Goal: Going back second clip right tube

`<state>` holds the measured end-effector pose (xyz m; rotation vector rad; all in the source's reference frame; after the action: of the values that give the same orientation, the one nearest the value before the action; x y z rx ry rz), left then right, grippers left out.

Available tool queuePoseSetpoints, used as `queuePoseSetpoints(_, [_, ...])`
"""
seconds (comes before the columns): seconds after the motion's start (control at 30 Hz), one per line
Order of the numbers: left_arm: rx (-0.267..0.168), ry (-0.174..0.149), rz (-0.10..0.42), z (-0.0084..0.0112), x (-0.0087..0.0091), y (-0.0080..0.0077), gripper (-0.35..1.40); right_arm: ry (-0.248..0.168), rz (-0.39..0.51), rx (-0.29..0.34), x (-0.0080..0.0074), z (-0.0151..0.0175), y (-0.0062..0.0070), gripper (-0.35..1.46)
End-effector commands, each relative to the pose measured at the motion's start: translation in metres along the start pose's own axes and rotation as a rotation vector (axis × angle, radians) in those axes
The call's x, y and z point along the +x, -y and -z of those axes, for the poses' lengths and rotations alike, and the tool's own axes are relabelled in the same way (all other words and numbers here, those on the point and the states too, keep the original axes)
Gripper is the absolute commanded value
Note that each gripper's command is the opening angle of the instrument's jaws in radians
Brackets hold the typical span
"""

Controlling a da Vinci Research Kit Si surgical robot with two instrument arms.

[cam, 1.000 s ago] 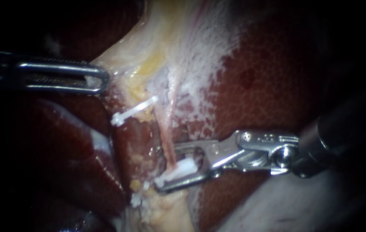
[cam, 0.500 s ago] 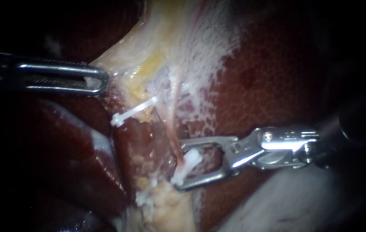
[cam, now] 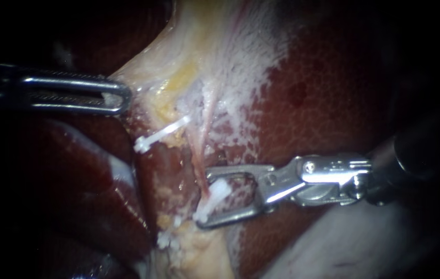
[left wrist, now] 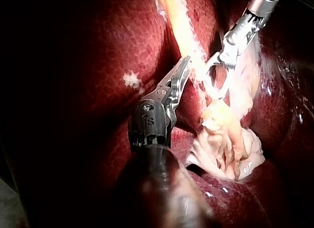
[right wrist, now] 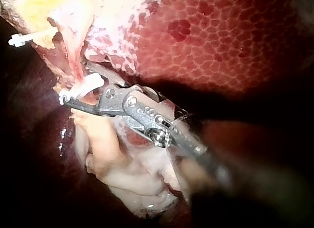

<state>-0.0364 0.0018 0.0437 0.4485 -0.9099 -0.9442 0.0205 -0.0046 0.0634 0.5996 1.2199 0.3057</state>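
The liver (cam: 333, 103) fills the right half of the endoscope view, dark red and mottled. A sheet of pale tissue (cam: 204, 46) runs down over it toward the middle. My left instrument (cam: 123, 95) comes in level from the left. Its jaws are pressed together on the edge of that pale sheet, well apart from the work lower down. My right instrument (cam: 204, 197) reaches in from the right with its jaws spread, one above and one below, gripping nothing.

A thin pink tube (cam: 199, 155) runs down out of the pale sheet and passes into the gap between those spread jaws. The task's clip (cam: 214, 199) sits on the tube right there. It is white and slanted, with its long axis across the tube, and its lower end lies against or just beside the tip of the lower jaw (I cannot tell which). Another white clip (cam: 160, 135) lies higher up and to the left.

The clip appears set, so the step in hand is the retreat. The right instrument surrounds the clip, so I judge it should draw back rightward along its shaft, jaws kept wide, so the lower tip does not catch the clip.
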Motion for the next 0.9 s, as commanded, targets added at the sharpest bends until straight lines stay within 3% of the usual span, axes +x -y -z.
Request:
queuePoseSetpoints(0.03, [-0.001,0.0,0.001,0.0,0.0,0.0,-0.35,0.003,-0.003,0.003,-0.0003,-0.0005,0.0,0.6])
queuePoseSetpoints(0.2, [-0.001,0.0,0.001,0.0,0.0,0.0,-0.35,0.006,-0.009,0.004,-0.0012,-0.0015,0.0002,0.6])
queuePoseSetpoints(0.67, [-0.002,0.0,0.0,-0.0002,0.0001,0.0001,-0.35,0.01,-0.015,0.025,-0.0012,-0.0013,0.0001,0.6])
queuePoseSetpoints(0.9, [-0.002,0.0,0.0,-0.0002,0.0001,0.0001,-0.35,0.01,0.129,0.061,-0.0013,-0.0015,0.0004,0.6])
